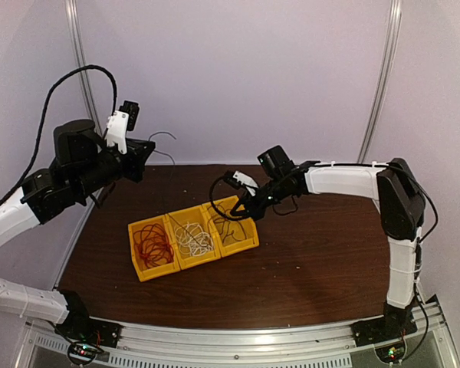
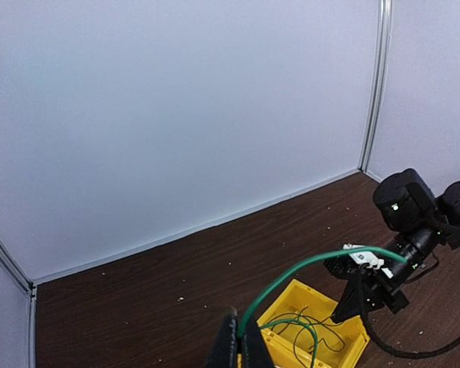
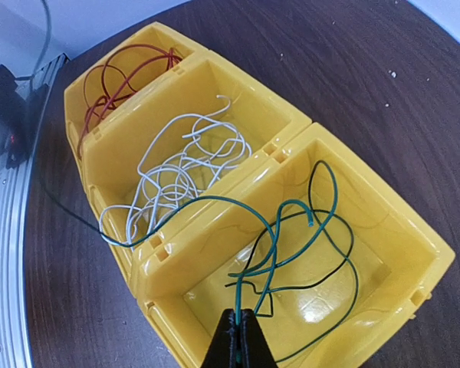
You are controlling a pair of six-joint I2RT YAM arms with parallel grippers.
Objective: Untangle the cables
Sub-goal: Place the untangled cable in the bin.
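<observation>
1. Right fingers (image 3: 234,331): closed on the green cable (image 3: 215,198), low over the end bin (image 3: 368,180).
2. Left fingers (image 2: 231,346): raised, closed on apparently the same cable.
3. Red cable (image 3: 115,77) and white cable (image 3: 176,172): coiled in separate bins on the surface (image 1: 307,253).

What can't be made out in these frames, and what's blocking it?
Right wrist: how many green cable strands the right gripper pinches; its shut fingers cover them.
Left wrist: the left gripper past its fingertips; the bottom edge cuts it.
Top: strands in the right bin; too thin, and the right gripper overhangs them.
Right wrist: lower loops of the red cables; a bin wall hides them.
</observation>
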